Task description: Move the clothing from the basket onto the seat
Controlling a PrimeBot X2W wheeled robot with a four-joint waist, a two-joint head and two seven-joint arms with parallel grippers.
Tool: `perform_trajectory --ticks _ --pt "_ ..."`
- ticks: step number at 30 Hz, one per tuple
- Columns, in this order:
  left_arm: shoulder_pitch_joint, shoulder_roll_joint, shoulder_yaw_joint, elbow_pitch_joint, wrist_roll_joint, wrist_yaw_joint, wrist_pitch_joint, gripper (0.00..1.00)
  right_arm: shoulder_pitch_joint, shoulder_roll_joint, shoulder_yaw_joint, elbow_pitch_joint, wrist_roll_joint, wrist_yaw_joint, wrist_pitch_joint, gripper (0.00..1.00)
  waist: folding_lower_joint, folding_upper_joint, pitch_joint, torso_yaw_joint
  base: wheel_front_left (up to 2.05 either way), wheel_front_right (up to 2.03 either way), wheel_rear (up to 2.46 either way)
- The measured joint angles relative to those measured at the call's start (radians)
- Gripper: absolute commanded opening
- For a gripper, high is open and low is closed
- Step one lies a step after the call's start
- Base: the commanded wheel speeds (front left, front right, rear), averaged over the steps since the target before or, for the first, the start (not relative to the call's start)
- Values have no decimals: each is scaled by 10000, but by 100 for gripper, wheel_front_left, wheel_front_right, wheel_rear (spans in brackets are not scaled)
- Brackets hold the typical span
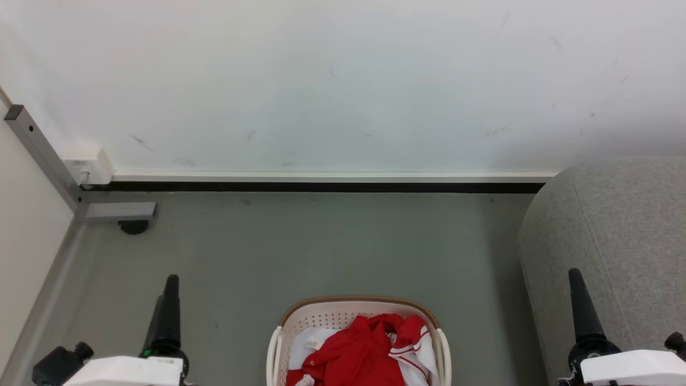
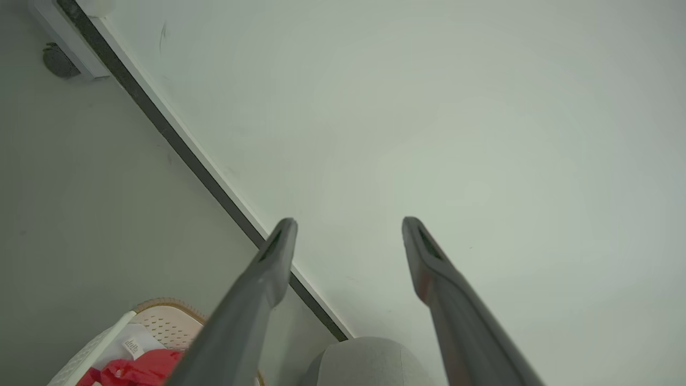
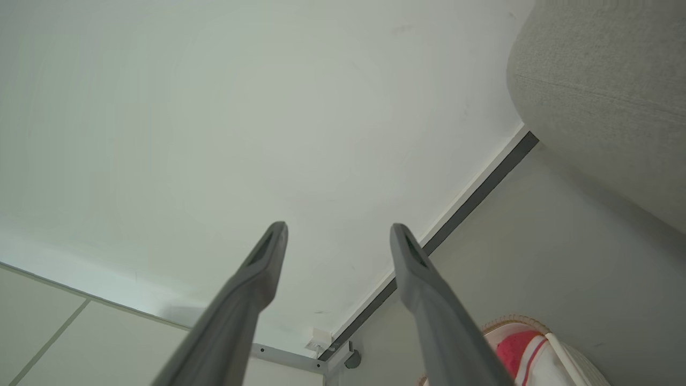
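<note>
The red clothing (image 1: 370, 348) with white panels and striped trim lies bunched in the cream basket (image 1: 353, 306), which stands on the floor at the bottom centre of the head view. The grey seat (image 1: 616, 241) rises at the right, its rounded end beside the basket. My left gripper (image 1: 171, 279) is held low at the left, apart from the basket. My right gripper (image 1: 574, 272) is at the lower right, in front of the seat. In the wrist views the left gripper (image 2: 348, 225) and the right gripper (image 3: 337, 230) both stand open with nothing between their fingers.
A white wall (image 1: 343, 80) with a dark baseboard (image 1: 321, 187) closes the back. A grey metal frame (image 1: 48, 161) with a black foot (image 1: 133, 227) and a white outlet box (image 1: 88, 165) stand in the far left corner. Grey floor (image 1: 321, 246) stretches between basket and wall.
</note>
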Motion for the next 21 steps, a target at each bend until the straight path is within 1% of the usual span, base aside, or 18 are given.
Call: perform_trajectory --ticks 10,16,21 --pt "14 12 -140 -96 2054 397 -362 100 -50 -12 276 -50 -2240 0 -355 100 0 0 -39 -1 0 0 0" --pt "43 21 -270 -90 3444 520 -527 100 -91 -19 441 -25 -3762 0 -525 100 0 0 -66 -16 0 0 0" --pt "45 42 -397 -92 4360 698 -639 100 -101 -25 485 61 -4460 0 -677 100 0 0 -67 -26 0 0 0"
